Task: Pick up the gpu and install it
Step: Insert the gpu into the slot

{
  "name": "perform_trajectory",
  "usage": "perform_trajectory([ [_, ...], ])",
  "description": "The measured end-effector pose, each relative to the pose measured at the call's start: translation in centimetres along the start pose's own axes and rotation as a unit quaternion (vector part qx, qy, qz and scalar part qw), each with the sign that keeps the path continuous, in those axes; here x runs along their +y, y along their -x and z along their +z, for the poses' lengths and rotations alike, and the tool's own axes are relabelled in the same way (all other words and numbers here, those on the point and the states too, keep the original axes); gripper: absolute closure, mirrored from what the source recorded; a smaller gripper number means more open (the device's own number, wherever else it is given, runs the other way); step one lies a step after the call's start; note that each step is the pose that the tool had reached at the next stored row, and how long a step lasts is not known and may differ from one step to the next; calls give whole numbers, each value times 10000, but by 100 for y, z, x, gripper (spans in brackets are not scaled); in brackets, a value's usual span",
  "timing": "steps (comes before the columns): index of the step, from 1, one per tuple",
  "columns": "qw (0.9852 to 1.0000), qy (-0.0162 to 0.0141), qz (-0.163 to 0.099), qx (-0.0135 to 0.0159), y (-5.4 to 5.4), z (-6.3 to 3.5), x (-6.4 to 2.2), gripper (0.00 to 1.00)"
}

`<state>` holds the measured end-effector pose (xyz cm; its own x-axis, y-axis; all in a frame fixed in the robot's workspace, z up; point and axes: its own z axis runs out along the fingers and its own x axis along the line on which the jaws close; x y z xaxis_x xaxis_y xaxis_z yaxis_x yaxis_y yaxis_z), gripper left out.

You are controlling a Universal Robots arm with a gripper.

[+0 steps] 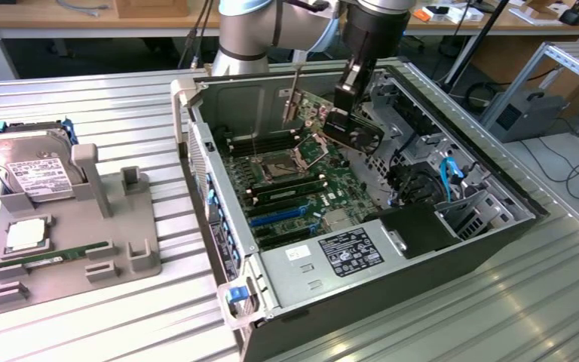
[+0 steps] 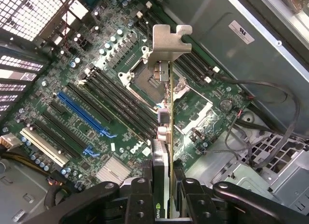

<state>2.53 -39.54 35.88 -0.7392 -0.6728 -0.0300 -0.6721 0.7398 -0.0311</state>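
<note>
The black two-finger hand [image 2: 166, 188] pinches the gpu [image 2: 170, 137], a thin flat circuit card with a green-brown face and a black face. One finger presses on each flat face, so the card sits tight between them. In the wrist view the card shows edge-on. Its long side runs straight away from the hand, and its bent silver metal end plate [image 2: 171, 40] is at the far end.

The card hangs in the air and touches nothing under it. Below it lies the big green board [image 2: 111, 64] full of small parts, inside the open computer case [image 1: 244, 102] with grey metal walls. The long blue slot [image 2: 79, 113] on that board is not right under the card. It lies off to one side, and its long line runs at a slant to the card's edge, so the two are not lined up.

In the exterior view the hand [image 1: 348, 102] and the gpu [image 1: 342, 128] are high up near the far end of the case. The blue slot [image 1: 274, 219] lies nearer the camera and toward the exterior view's left. Farther that way, on the ribbed silver desk [image 1: 88, 332], stands a grey plastic holder [image 1: 118, 249] with a silver hard drive [image 1: 33, 170] in it, well apart from the case.
</note>
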Motion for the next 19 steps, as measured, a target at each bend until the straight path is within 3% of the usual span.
perform_trajectory([
  [7,9998,5,-176,-6,0,0,0,73],
  [19,9981,18,-609,-19,0,0,0,73],
])
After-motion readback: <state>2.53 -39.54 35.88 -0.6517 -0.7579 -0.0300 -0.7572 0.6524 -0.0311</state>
